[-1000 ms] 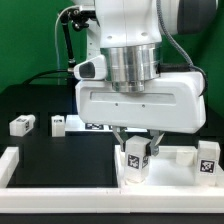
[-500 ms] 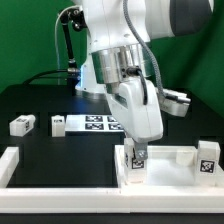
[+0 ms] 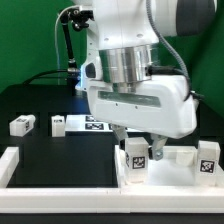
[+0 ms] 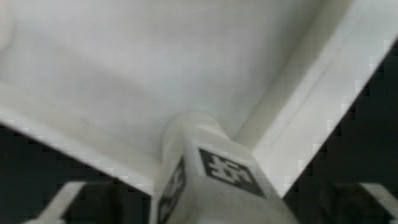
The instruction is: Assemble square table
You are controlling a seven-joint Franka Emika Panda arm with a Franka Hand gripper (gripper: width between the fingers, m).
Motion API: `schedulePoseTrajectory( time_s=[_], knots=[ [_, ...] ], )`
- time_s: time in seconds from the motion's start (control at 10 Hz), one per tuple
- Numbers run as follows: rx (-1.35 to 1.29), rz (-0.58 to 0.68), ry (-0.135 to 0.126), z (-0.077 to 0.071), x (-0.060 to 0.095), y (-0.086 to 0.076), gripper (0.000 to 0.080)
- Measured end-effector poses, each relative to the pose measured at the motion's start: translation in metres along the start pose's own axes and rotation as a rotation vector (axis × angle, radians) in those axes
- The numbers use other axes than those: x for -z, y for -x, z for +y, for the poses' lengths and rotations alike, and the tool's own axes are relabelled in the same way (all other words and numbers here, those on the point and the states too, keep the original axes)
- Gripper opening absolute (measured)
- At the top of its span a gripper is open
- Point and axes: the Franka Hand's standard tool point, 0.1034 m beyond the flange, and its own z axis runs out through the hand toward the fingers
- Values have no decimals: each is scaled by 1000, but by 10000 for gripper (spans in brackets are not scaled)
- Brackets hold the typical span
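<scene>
The square table's white slab lies at the front right, and it fills most of the wrist view as a pale surface. A tagged white leg stands upright on it, and the wrist view shows the same leg. My gripper hangs right over that leg, open. One finger stands on each side of the leg, with a dark gap between leg and pad. A second leg stands at the slab's right side. Two loose legs lie on the black table at the exterior view's left.
The marker board lies flat behind the gripper. A long white rail runs along the front edge and turns up at the left end. The arm's broad white hand hides the middle of the scene.
The hand stood turned edge-on half a second ago and has swung back broadside. The jaws have spread away from the upright leg, which stays standing on the slab.
</scene>
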Motion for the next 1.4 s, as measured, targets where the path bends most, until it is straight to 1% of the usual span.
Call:
schedulePoseTrajectory(
  time_s=[0.1,0.3,0.4,0.5,0.6,0.7,0.8,0.9,1.0,1.1,1.2,1.3,1.4],
  knots=[
    [95,-1,2,1,-1,1,630],
    [226,0,2,2,-1,0,643],
    [332,5,11,2,-1,-1,649],
    [584,29,44,1,2,-5,649],
    [774,51,54,-1,4,-9,649],
    [843,50,56,-1,3,-9,649],
    [829,50,55,-1,3,-9,649],
    [812,51,55,-1,3,-9,620],
    [780,51,53,-1,3,-8,620],
    [713,52,51,-1,3,-8,440],
    [646,54,49,-1,3,-8,440],
    [581,55,48,0,3,-9,287],
    [516,57,46,0,3,-9,289]
  ],
)
